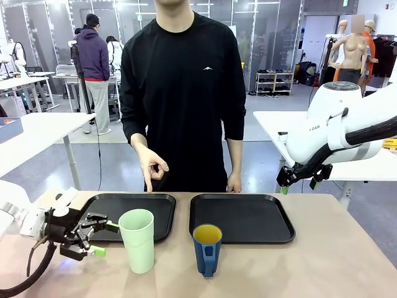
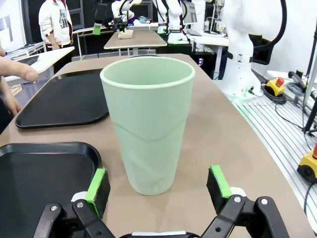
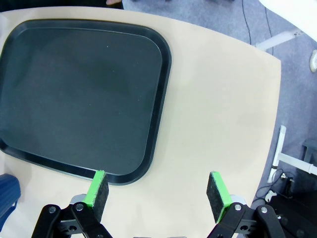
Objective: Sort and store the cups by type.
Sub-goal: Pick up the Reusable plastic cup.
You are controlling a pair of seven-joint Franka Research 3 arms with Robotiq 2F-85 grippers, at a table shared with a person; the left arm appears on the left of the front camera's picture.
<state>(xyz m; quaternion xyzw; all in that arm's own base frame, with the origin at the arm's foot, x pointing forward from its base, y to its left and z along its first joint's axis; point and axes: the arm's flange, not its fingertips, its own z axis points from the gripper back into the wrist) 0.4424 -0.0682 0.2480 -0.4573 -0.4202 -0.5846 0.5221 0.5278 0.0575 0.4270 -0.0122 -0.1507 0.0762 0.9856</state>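
One tumbler (image 2: 147, 129) just before left pincer (image 2: 157, 182)

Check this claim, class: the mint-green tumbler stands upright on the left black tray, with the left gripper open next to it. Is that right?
No. The mint-green tumbler stands upright on the bare table, just off the left black tray, not on it, as the left wrist view shows. The left gripper is open next to it.
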